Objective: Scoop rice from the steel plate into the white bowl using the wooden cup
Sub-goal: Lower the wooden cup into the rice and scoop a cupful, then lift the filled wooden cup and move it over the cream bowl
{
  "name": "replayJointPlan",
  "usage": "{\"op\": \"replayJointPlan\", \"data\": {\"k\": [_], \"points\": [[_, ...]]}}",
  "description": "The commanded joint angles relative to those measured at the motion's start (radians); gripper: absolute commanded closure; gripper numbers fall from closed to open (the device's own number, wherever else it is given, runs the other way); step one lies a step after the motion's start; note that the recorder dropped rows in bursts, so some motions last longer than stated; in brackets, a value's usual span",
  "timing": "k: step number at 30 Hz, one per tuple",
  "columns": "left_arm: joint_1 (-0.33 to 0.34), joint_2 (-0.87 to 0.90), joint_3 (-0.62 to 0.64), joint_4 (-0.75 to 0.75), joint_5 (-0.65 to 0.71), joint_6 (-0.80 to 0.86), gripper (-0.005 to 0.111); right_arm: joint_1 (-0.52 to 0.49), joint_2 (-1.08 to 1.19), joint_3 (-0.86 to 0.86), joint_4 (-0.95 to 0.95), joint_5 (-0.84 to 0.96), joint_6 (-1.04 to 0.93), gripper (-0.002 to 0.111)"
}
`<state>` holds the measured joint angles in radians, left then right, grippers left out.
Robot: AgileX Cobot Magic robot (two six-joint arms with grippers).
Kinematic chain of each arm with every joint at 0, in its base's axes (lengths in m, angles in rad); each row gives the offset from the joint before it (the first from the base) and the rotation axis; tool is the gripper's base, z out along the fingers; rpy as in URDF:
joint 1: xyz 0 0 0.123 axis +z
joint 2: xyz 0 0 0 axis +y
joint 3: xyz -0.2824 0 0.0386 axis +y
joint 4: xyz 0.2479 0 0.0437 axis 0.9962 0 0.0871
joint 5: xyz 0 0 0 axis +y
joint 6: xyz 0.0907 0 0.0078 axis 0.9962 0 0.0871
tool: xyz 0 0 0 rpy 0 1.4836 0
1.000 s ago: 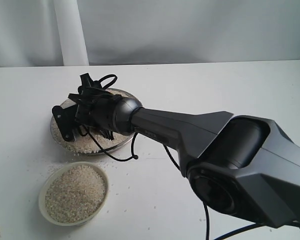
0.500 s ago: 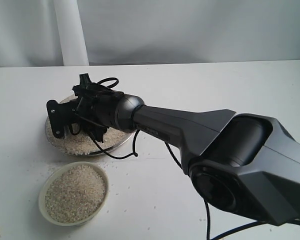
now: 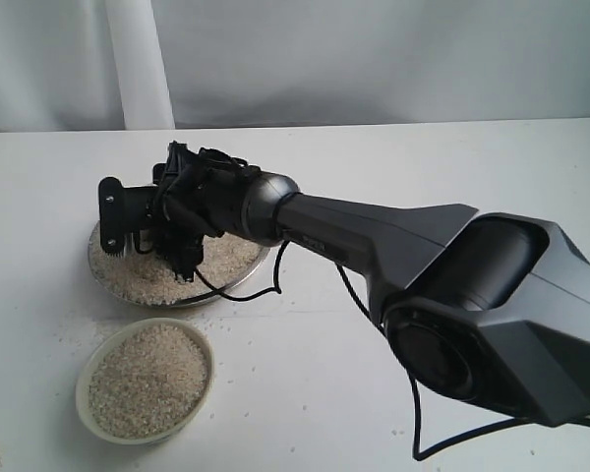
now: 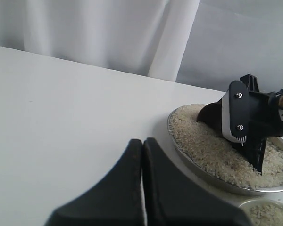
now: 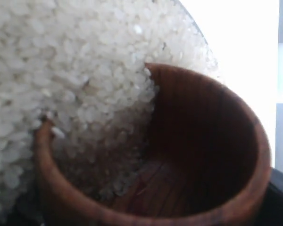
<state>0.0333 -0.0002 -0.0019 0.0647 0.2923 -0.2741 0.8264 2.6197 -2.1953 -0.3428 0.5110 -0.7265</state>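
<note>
— Where's the wooden cup (image 5: 198, 155)?
— Tipped into the rice (image 5: 75, 70) on the steel plate (image 3: 192, 302), grains spilling in, clamped by the right gripper (image 3: 147, 236).
— The white bowl (image 3: 81, 388)?
— Near the plate, rice-filled. The left gripper (image 4: 142, 143) sits apart, fingers (image 4: 118, 188) pressed together.

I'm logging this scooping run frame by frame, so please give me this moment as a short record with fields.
right gripper: shut on the wooden cup, low over the steel plate
wooden cup: tipped into the rice, grains heaped in its mouth
white bowl: nearly full of rice, beside the plate, apart from both grippers
left gripper: shut, empty, off to one side of the plate
</note>
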Motion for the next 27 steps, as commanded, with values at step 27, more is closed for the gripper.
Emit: {"op": "replayJointPlan", "data": {"k": [27], "points": [[-0.005,0.0,0.002,-0.004,-0.007,-0.001,0.107,-0.104,-0.102,0.018,0.712,0.045,-0.207,0.108]]}}
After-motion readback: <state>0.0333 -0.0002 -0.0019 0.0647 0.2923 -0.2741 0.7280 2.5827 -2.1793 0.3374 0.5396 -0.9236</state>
